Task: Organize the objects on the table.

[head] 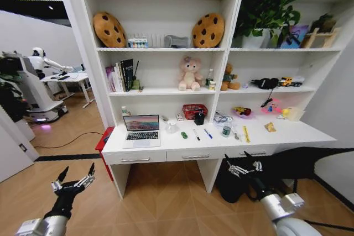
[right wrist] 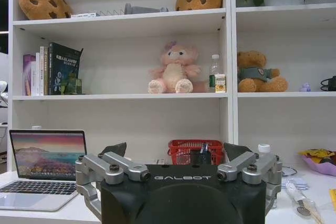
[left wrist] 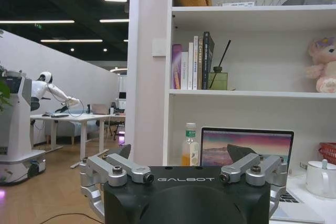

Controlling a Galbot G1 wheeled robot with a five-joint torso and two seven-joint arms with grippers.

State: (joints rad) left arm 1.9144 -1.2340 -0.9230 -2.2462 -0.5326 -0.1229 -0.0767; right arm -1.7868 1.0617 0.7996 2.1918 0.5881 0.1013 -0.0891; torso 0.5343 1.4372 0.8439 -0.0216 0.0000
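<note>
Tools (head: 74,178) (head: 243,164) spread, short of table (head: 166,143)

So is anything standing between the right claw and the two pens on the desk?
Nothing visible. The right claw hangs open in front of the desk, higher than its top, with open air up to the black pen and blue pen. The left claw hangs open off to the left.

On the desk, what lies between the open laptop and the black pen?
Head view: a tiny green toy car lies on the white desk between the silver laptop and black pen.
</note>
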